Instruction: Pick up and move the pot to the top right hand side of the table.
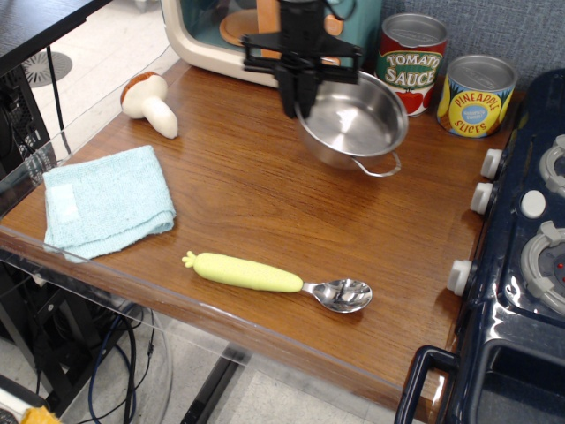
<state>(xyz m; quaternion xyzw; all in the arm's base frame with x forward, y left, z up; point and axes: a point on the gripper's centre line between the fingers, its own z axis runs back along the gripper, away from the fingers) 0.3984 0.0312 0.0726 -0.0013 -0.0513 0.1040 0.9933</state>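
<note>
The shiny steel pot (pixel 357 124) hangs tilted just above the brown table (pixel 291 212), in front of the toy microwave and left of the tomato sauce can. One wire loop handle (pixel 380 166) points toward the front. My black gripper (pixel 298 88) is shut on the pot's left rim and holds it from above. Its fingertips are partly hidden by the rim.
A tomato sauce can (pixel 410 64) and a pineapple can (pixel 476 94) stand at the back right. A toy microwave (pixel 265 35) is behind the gripper. A toy mushroom (pixel 150 102), a blue cloth (pixel 104 199) and a yellow-handled spoon (pixel 274 278) lie on the table. A dark blue toy stove (pixel 521 265) borders the right.
</note>
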